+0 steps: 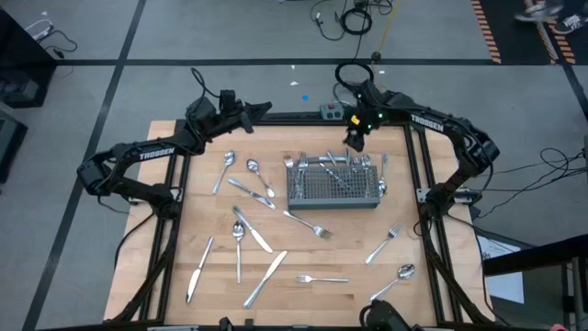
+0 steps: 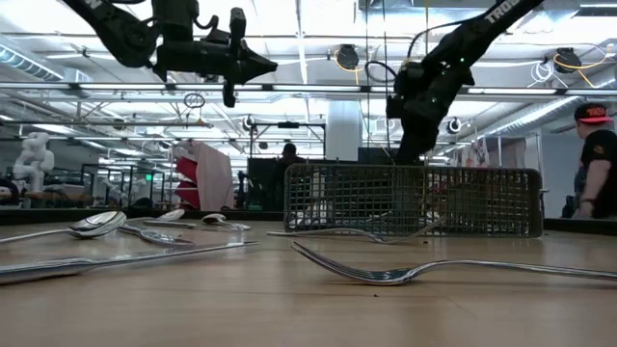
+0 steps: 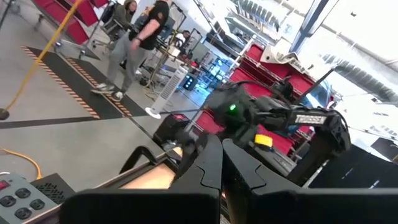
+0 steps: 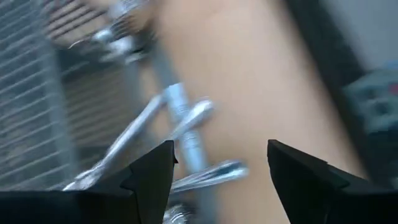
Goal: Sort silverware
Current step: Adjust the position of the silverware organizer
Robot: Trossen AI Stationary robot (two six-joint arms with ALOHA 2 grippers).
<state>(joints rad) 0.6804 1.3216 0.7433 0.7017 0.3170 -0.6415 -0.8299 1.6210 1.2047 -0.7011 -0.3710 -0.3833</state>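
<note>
Silverware lies scattered on the wooden table: spoons (image 1: 227, 170), knives (image 1: 265, 278) and forks (image 1: 308, 222) flat on the left and near parts. Several more pieces (image 1: 335, 165) lie in the grey wire-mesh basket (image 1: 333, 191), some handles sticking out over its far rim (image 4: 186, 134). My right gripper (image 1: 354, 140) hangs open above the basket's far edge, pointing slantwise down, with nothing between its fingers (image 4: 219, 155). My left gripper (image 1: 262, 110) is shut and empty, held high and level over the table's far left part (image 3: 221, 152).
A fork (image 1: 384, 244) and a spoon (image 1: 395, 279) lie right of and nearer than the basket. A button box (image 1: 331, 112) sits at the table's far edge. People stand in the room beyond the table (image 2: 593, 159).
</note>
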